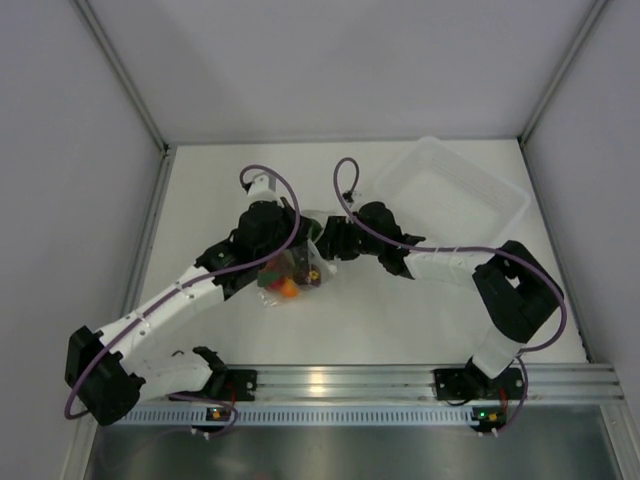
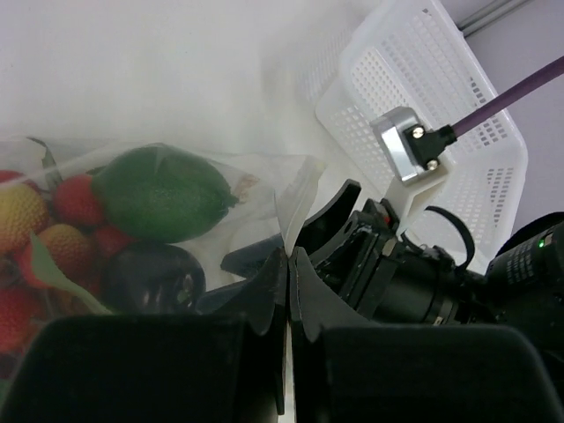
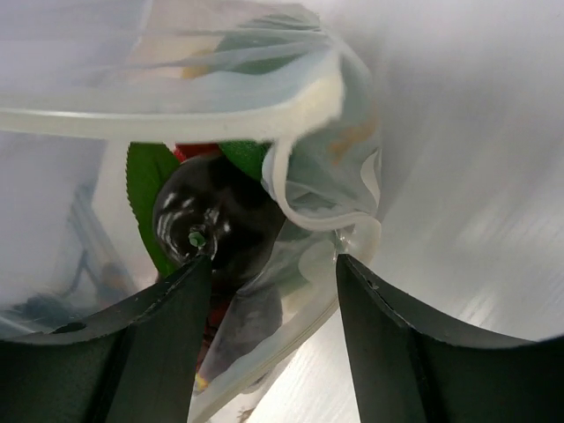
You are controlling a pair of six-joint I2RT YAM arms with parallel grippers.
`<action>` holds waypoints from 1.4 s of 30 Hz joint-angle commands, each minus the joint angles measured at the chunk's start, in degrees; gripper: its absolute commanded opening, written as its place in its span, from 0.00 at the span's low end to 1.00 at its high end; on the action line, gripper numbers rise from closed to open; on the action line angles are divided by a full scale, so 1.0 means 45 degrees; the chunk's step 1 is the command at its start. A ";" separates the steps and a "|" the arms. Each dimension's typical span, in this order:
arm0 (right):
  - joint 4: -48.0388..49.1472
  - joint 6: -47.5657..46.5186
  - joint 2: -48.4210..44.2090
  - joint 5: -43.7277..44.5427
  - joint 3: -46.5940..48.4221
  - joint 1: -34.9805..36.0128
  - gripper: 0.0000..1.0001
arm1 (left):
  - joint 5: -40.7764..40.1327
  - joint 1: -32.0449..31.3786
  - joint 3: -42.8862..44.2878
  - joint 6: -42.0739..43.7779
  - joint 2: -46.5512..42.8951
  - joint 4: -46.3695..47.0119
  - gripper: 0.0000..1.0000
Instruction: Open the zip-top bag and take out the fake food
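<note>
Top view: 2 arms are reaching inward and meeting over the zip-top bag (image 1: 296,268). The bag is lying near the middle of the white table (image 1: 400,320), left of the white tub (image 1: 455,195) and apart from it. The fake food (image 1: 288,286) is sitting inside the bag, showing through the clear plastic.

Left wrist view: the left gripper (image 2: 287,275) is pressing its 2 fingers together, with only a thin seam showing between them. The bag's thin side edge is running down into that seam, so the plastic is being pinched. A green round piece (image 2: 163,192) is lying against the bag wall above a dark maroon piece (image 2: 150,275). Red and orange-yellow pieces (image 2: 53,220) are crowding at the left.

Right wrist view: the right gripper (image 3: 275,269) is holding its 2 fingers well apart. The bag's crumpled rim and thick zip strip (image 3: 132,119) are bulging into the gap, with the maroon piece just behind the plastic. Whether either finger is pressing on the bag cannot be told, nor whether the zip is parted.
</note>
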 commanded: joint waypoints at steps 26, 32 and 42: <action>-0.3258 -0.2578 -0.0895 0.6909 -0.1366 0.0257 0.25 | -0.2077 -0.0035 -0.0970 -0.0386 -0.1176 0.1137 0.00; -0.3728 -0.3085 -0.1927 0.7148 -0.1326 0.0217 0.25 | -0.1492 -0.0035 -0.0697 -0.0387 -0.0648 0.1118 0.00; -0.2400 -0.2522 -0.4528 0.3240 -0.1288 0.0217 0.28 | 0.0132 -0.0620 0.0377 -0.0036 -0.0062 0.1157 0.00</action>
